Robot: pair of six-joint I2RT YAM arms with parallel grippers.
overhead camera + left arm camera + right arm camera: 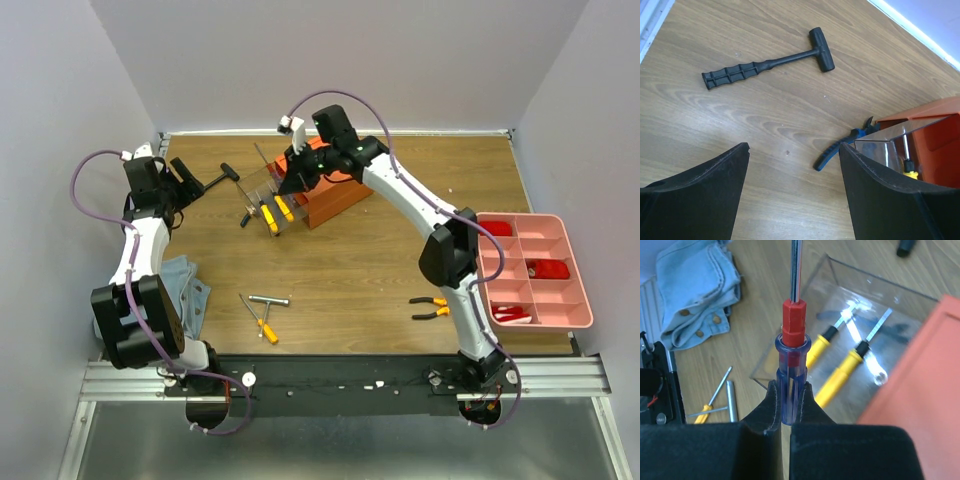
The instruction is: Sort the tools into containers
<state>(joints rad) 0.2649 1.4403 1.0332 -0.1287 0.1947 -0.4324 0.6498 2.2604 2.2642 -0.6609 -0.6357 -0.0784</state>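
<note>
The right gripper (pixel 789 392) is clamped on the purple-handled screwdriver (pixel 792 335), held over the clear drawer (pixel 900 315) that stands pulled out of the orange box (pixel 335 200) near the middle of the far edge. Two yellow-handled screwdrivers (pixel 840 377) lie in that drawer. The left gripper (pixel 792 150) hangs near the far-left corner, fingers apart and holding nothing. Below it on the worktop lie the black hammer and, just beside the drawer, the blue-handled pliers (pixel 837 149). The pink tray (pixel 578 300) sits at the right edge
</note>
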